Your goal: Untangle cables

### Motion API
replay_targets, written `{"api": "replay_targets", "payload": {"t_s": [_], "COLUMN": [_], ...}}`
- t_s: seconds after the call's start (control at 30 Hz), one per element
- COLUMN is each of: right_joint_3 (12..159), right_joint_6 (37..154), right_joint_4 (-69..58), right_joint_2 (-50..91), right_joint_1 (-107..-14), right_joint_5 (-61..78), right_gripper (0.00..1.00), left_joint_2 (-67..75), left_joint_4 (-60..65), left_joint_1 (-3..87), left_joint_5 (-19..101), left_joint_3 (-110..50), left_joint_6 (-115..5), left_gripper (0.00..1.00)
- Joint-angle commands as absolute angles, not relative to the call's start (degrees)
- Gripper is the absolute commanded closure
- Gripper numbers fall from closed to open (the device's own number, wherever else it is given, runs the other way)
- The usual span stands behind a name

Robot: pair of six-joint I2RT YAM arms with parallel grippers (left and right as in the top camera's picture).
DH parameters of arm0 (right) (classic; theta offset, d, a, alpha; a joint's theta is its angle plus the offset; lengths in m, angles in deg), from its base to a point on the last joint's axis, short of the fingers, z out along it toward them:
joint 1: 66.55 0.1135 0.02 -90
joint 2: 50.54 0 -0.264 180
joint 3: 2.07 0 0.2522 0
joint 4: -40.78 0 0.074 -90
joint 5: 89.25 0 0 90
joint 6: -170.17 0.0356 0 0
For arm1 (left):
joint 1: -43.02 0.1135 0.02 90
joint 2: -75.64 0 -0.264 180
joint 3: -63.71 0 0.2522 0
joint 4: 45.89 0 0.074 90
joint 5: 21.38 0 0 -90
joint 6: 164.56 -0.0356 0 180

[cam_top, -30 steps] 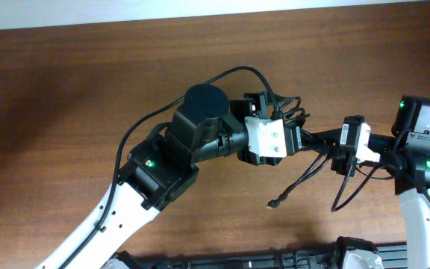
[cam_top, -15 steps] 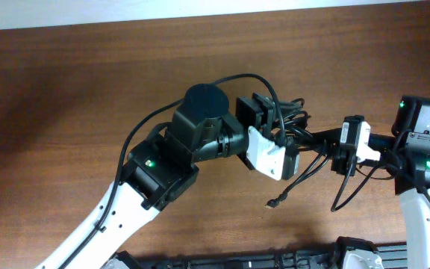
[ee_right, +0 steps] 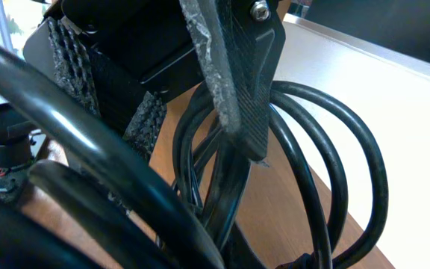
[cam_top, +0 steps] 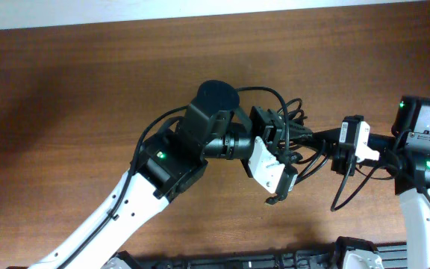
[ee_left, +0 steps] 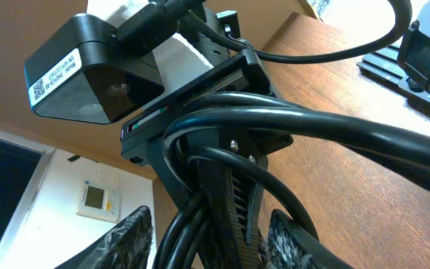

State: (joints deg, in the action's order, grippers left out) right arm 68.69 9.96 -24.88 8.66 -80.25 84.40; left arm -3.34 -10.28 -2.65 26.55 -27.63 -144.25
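- The table carries no part of the bundle. All the work is done in the air above its right-hand half, probably so that the strands hang free and can separate.
- The left arm reaches in from the lower left and the right arm from the right edge. The two wrists face each other, so the bundle spans the short gap between them.
- The right tool is fully closed on the cables and acts as the fixed anchor. In the left wrist view, its jaws pinch several strands together.
- The left tool stands part-way open and straddles the same strands just beside the right tool. Its pads sit on either side of the cords, and no firm clamp is visible. This posture suits taking a second hold from which to pull a strand out.
- The cables are thin black cords gathered in loops between the two tools. The loop that droops below the right tool is its own camera cable.
- One plug end dangles below the left tool, unheld. It is the likeliest strand to be drawn free.
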Motion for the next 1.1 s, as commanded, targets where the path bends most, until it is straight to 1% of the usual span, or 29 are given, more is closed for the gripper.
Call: {"api": "replay_targets", "payload": {"t_s": [0.0,0.2,0.3,0.33,0.4,0.53,0.6,0.63,0.67,0.7,0.73,0.77,1.03,1.07], "right_joint_3": [69.02,69.02,69.02,69.02,69.02,69.02,69.02,69.02,69.02,69.02,69.02,69.02,69.02,69.02], "right_joint_6": [11.88,11.82,11.51,11.38,11.40,11.42,11.42,11.42,11.42,11.45,11.45,11.47,11.64,11.64], "right_joint_4": [-24.71,-24.66,-24.62,-24.42,-23.05,-19.97,-19.44,-19.44,-19.46,-19.46,-19.46,-19.46,-19.66,-19.68], "right_joint_2": [8.44,8.44,8.44,8.44,8.44,8.44,8.44,8.44,8.44,8.44,8.44,8.44,8.44,8.44], "right_joint_1": [-80.40,-80.40,-80.40,-80.40,-80.40,-80.40,-80.40,-80.40,-80.40,-80.40,-80.40,-80.40,-80.40,-80.42], "right_joint_5": [87.14,87.11,87.09,87.09,87.11,87.14,87.11,87.09,87.07,87.07,87.07,87.09,87.07,87.05], "right_gripper": [0.96,0.96,0.96,0.96,0.96,0.96,0.96,0.96,0.96,0.96,0.96,0.96,0.96,0.91], "left_joint_2": [-4.67,-5.15,-5.20,-5.20,-5.20,-5.20,-5.20,-5.20,-5.20,-5.20,-5.20,-5.20,-5.18,-5.18], "left_joint_4": [-9.54,-9.25,-9.27,-9.25,-8.55,-5.93,-5.36,-5.23,-5.25,-5.27,-5.27,-5.27,-5.41,-5.43], "left_joint_1": [-2.71,-2.71,-2.71,-2.71,-2.67,-2.74,-2.71,-2.71,-2.71,-2.71,-2.71,-2.71,-2.71,-2.71], "left_joint_5": [25.83,34.53,40.87,42.53,43.43,43.32,42.86,42.68,42.49,42.51,42.49,42.46,39.47,39.49], "left_joint_3": [-28.42,-28.42,-28.42,-28.42,-28.42,-28.42,-28.42,-28.42,-28.42,-28.42,-28.42,-28.42,-28.42,-28.42], "left_joint_6": [-145.12,-144.64,-139.99,-137.72,-135.44,-135.44,-135.42,-135.42,-135.42,-135.42,-135.42,-135.42,-134.11,-134.09], "left_gripper": [0.45,0.44,0.46,0.48,0.48,0.48,0.54,0.63,0.87,0.93,0.95,1.00,1.00,1.00]}}
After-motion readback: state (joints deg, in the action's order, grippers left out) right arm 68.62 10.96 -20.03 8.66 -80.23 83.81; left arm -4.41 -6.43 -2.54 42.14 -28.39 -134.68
